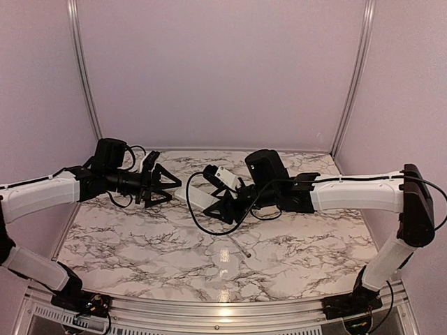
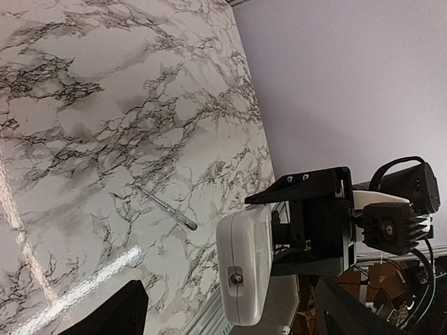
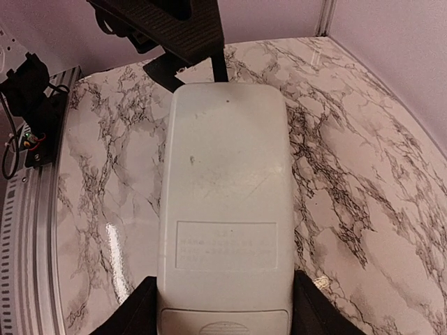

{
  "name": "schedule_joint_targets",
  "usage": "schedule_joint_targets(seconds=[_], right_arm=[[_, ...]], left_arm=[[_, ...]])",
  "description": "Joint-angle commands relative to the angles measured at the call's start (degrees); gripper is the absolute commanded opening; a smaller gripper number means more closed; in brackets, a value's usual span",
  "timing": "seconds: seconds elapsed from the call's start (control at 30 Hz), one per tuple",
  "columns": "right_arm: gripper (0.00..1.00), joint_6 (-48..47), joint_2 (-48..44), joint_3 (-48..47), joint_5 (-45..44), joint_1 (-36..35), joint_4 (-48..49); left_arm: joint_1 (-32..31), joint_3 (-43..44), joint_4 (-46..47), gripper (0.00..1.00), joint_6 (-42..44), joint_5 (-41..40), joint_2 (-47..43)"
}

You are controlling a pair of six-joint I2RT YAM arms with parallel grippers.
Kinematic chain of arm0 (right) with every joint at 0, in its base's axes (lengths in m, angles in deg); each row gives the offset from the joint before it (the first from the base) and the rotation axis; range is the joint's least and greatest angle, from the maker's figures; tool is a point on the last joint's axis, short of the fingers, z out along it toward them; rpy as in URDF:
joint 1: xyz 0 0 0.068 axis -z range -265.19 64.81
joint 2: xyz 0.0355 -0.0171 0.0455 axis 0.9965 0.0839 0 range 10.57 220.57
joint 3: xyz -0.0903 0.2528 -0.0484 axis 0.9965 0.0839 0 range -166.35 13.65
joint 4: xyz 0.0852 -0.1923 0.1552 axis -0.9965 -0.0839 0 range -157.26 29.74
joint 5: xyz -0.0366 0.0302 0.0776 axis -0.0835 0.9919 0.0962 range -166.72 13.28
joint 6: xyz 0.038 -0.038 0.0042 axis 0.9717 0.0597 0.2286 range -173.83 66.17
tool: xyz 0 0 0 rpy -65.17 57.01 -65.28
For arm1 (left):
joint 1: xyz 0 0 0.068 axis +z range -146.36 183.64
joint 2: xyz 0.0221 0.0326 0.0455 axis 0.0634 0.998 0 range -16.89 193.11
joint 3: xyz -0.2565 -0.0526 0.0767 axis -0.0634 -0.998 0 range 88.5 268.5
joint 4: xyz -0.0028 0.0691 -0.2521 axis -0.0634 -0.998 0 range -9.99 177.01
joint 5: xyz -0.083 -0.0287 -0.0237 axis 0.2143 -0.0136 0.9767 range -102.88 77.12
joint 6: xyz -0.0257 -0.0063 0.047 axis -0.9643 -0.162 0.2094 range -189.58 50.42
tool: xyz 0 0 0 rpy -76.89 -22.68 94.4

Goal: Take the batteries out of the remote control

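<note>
The remote control (image 3: 223, 195) is a white bar held in the air, back face towards the right wrist camera, with a label panel and a closed cover (image 3: 223, 323) at the near end. My right gripper (image 3: 223, 307) is shut on its near end, one finger (image 3: 133, 310) on each long side. In the top view the remote (image 1: 201, 198) sticks out left from my right gripper (image 1: 215, 203). My left gripper (image 1: 171, 188) is open, just off the remote's far end, which shows end-on in the left wrist view (image 2: 244, 269). The batteries are hidden.
A long thin pale rod with a dark tip (image 1: 239, 246) lies on the marble table (image 1: 140, 244) below the right gripper; it also shows in the left wrist view (image 2: 166, 207). Walls enclose the table at the back and both sides.
</note>
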Motion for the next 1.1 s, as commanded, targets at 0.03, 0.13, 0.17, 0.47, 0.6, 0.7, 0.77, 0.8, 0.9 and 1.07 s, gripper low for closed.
schedule_joint_targets(seconds=[0.03, 0.13, 0.17, 0.47, 0.6, 0.7, 0.77, 0.8, 0.9, 1.07], right_arm=[[0.39, -0.94, -2.42, -1.47, 1.65, -0.76, 1.56], [0.39, -1.44, -2.72, -1.71, 2.11, -0.88, 1.56], [0.39, -1.54, -2.83, -1.75, 2.3, -0.85, 1.56], [0.39, -3.08, -2.4, -3.16, 0.74, -1.37, 1.56], [0.39, -3.64, -2.32, -3.34, -1.16, -1.54, 1.6], [0.39, -4.08, -2.48, -3.34, -1.96, -1.62, 1.57], [0.39, -4.23, -2.59, -3.26, -2.38, -1.66, 1.57], [0.39, -4.23, -2.66, -3.19, -2.42, -1.72, 1.57], [0.39, -3.97, -2.98, -2.72, -2.78, -1.86, 1.56], [0.4, -3.26, -3.2, -1.84, -4.47, -2.07, 2.92]], left_arm=[[-1.45, 2.68, 7.49, 0.82, -3.68, 1.7, 2.88], [-1.81, 3.25, 7.73, 0.75, -3.93, 2.26, 3.77], [-1.91, 3.43, 7.59, 0.71, -3.89, 2.55, 3.96], [-3.25, 3.99, 6.28, 0.58, -3.63, 4.7, 4.99], [-3.46, 3.74, 6.28, 0.53, -4.01, 5.65, 4.52], [-3.46, 3.43, 4.71, 0.43, -4.0, 6.25, 4.18], [-3.54, 3.25, 4.75, 0.38, -4.08, 6.56, 4.02], [-3.54, 3.21, 4.74, 0.36, -4.06, 6.65, 4.01], [-3.54, 3.11, 5.03, 0.32, -4.25, 6.59, 3.73], [-3.54, 2.61, 6.42, 0.17, -5.64, 6.6, 3.41]])
